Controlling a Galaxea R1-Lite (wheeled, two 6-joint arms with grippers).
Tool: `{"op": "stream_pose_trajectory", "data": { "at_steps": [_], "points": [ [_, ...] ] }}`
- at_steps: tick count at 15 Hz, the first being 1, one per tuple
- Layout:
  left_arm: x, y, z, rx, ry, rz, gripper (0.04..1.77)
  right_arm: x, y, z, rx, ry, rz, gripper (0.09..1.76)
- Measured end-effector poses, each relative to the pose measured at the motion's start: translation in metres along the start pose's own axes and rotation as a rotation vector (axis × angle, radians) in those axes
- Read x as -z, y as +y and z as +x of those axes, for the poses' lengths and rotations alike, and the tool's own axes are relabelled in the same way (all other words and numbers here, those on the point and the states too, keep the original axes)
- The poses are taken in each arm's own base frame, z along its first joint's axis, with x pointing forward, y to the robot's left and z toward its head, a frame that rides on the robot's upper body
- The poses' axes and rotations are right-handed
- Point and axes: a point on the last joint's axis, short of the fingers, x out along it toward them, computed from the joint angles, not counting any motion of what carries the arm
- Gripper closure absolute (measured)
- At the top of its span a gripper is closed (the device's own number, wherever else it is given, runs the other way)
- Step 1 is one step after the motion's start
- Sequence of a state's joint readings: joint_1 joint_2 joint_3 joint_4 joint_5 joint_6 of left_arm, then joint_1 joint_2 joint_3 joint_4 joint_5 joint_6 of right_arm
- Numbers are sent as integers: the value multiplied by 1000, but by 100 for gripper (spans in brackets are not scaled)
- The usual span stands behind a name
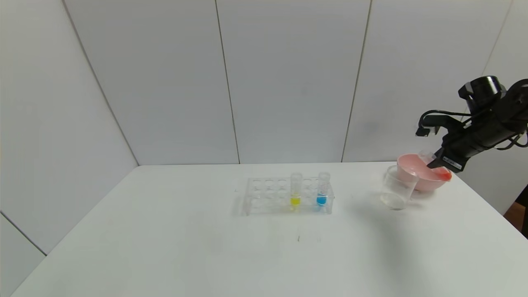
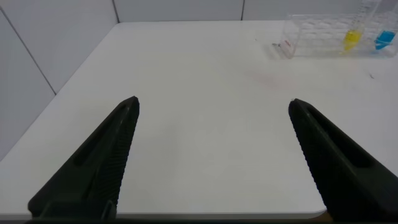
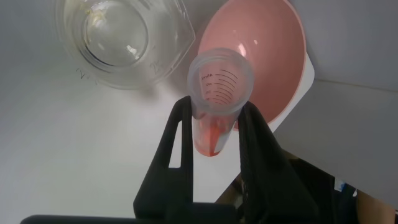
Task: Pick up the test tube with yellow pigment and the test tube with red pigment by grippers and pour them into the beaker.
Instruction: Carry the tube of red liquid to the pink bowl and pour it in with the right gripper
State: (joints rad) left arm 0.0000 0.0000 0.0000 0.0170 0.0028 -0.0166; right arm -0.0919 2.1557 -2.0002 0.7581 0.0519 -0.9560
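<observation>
The right end effector [image 3: 214,134] is clamped on the test tube with red pigment [image 3: 217,93], held tilted over the pink bowl [image 1: 420,181] near the counter's [image 1: 165,247] far right corner, just beside the beaker [image 1: 396,187], which looks empty. So the red pour seems not yet done. The test tube with yellow pigment [image 1: 295,190] stands untouched in the rack [image 1: 264,196] mid-counter, beside the blue tube [image 1: 322,189]. The left end effector [image 2: 211,162] hangs wide open and empty over the counter's left side.

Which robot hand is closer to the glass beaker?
The right gripper. It hangs beside the beaker, over the pink bowl, holding the red test tube. The left gripper is far off, past the tube rack.
</observation>
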Motion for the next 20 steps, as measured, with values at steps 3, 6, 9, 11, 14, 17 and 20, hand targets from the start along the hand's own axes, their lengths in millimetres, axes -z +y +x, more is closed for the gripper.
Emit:
{"op": "stream_pose_trajectory", "data": {
  "at_steps": [3, 6, 9, 11, 14, 17, 20],
  "points": [
    [0, 0, 0, 0, 0, 0, 9, -13, 9, 2, 33, 39, -25, 136],
    [0, 0, 0, 0, 0, 0, 9, -18, 13, 2, 47, 65, -45, 136],
    [0, 0, 0, 0, 0, 0, 9, -21, 16, 1, 76, 101, -62, 136],
    [0, 0, 0, 0, 0, 0, 9, -23, 17, 1, 84, 113, -74, 136],
    [0, 0, 0, 0, 0, 0, 9, -28, 21, 1, 102, 131, -90, 136],
    [0, 0, 0, 0, 0, 0, 9, -33, 24, 1, 117, 138, -101, 136],
    [0, 0, 0, 0, 0, 0, 9, -33, 24, 1, 148, 172, -108, 136]
  ]
}}
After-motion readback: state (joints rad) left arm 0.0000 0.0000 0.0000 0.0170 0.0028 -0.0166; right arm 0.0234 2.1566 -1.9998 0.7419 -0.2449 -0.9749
